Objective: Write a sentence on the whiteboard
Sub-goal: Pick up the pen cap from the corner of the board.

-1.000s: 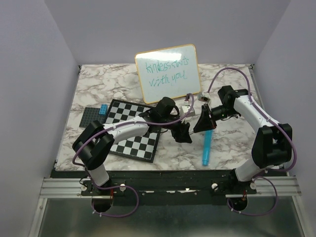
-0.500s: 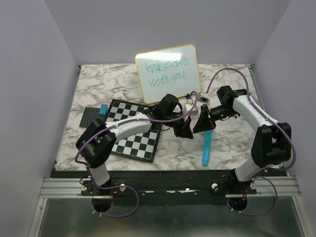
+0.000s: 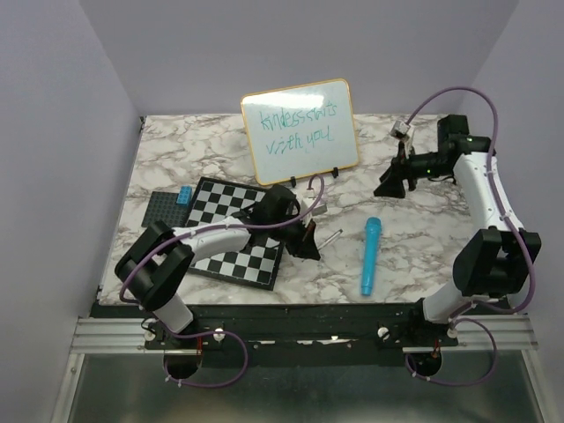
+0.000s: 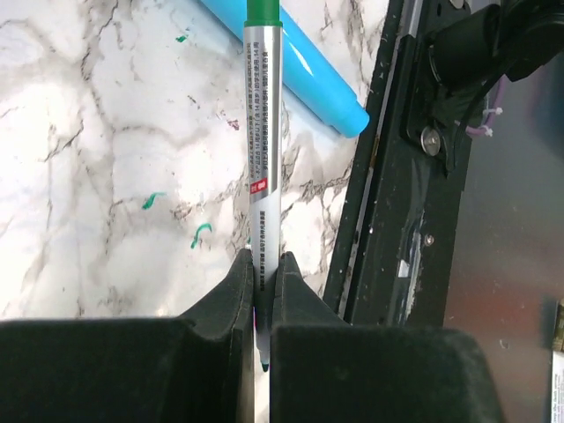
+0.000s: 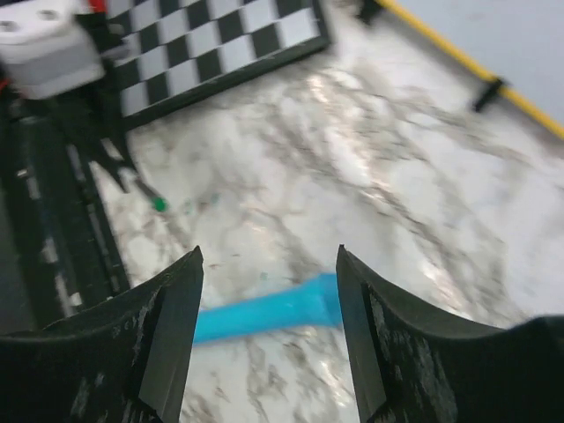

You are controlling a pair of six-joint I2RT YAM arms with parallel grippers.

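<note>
Progress: the sentence point(image 3: 295, 128) stands on the whiteboard point(image 3: 339, 154) in two green lines, so the writing looks done. I judge that only capping or setting down the pen may be left, and I cannot tell whether it is capped.
Left gripper point(image 4: 264, 264): nearest the bases, low over the table point(image 3: 414, 238) at the right edge of the chequered board point(image 3: 231, 233). Its jaws are pinched almost together on the marker point(image 4: 263, 132), gripping it near one end.
Marker: a silver barrel with a green end, sticking out of the fingers toward about 2 o'clock in the top view. It is clear of the whiteboard.
Green smudges point(image 4: 203, 231): small marks on the marble under the pen.
Blue tube point(image 3: 370, 256): lies flat on the table at 3 o'clock from the left gripper, near it but not touching, and no finger holds it.
Right gripper point(image 5: 267, 256): farther back on the right side, jaws spread wide with nothing between them. Bare marble and the blue tube show below.
Whiteboard: propped upright at the far middle of the table. It is at 12 o'clock from the left gripper and about 10 o'clock from the right, well apart from both.
Sentence relative to fingers: no finger and no pen tip touches the lettering, and both grippers stand off from the board face.
</note>
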